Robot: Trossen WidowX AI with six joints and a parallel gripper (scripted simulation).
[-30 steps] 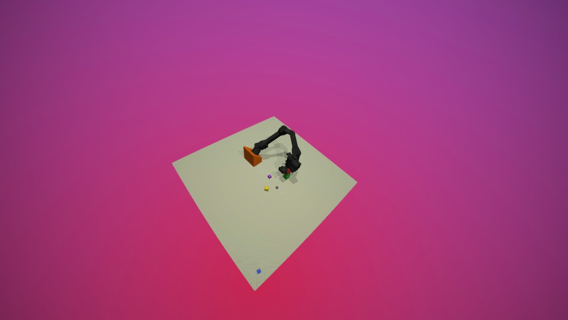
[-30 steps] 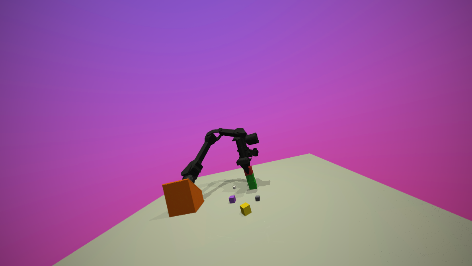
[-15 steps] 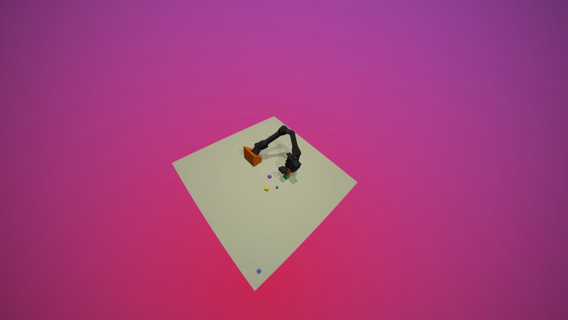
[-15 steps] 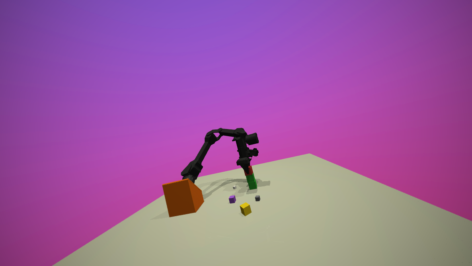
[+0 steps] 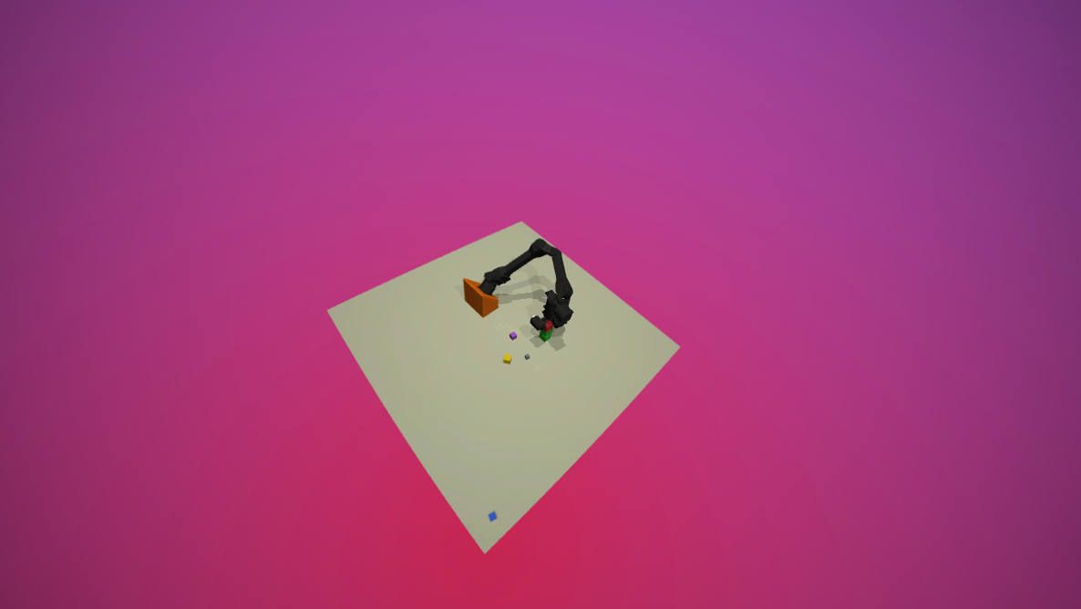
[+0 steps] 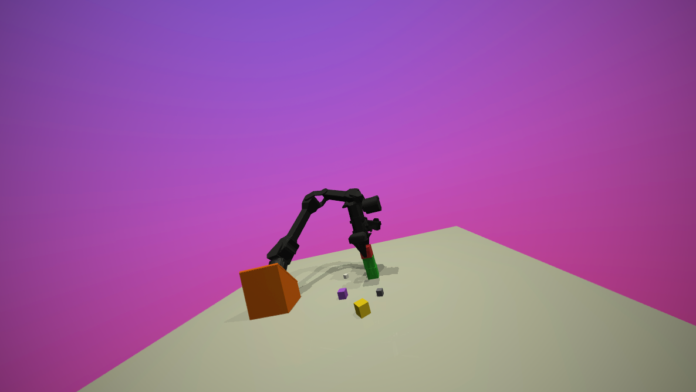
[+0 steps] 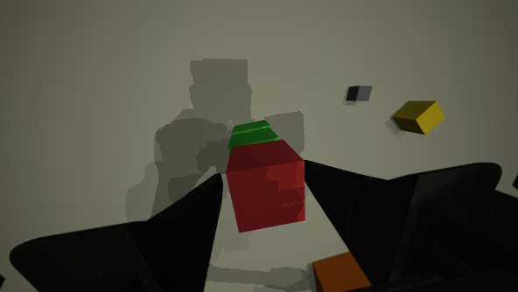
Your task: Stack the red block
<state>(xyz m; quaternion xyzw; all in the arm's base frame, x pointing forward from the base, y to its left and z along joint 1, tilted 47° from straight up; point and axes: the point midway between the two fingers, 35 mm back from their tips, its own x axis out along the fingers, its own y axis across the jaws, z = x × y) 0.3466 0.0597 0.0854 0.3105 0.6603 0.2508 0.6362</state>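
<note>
The red block (image 7: 266, 189) sits on top of the green tower (image 7: 252, 134) with the gripper (image 7: 262, 175) spread open around it, fingers just off its sides and gripping nothing, so by my judgement only a clean retreat remains; no container appears in view.
</note>
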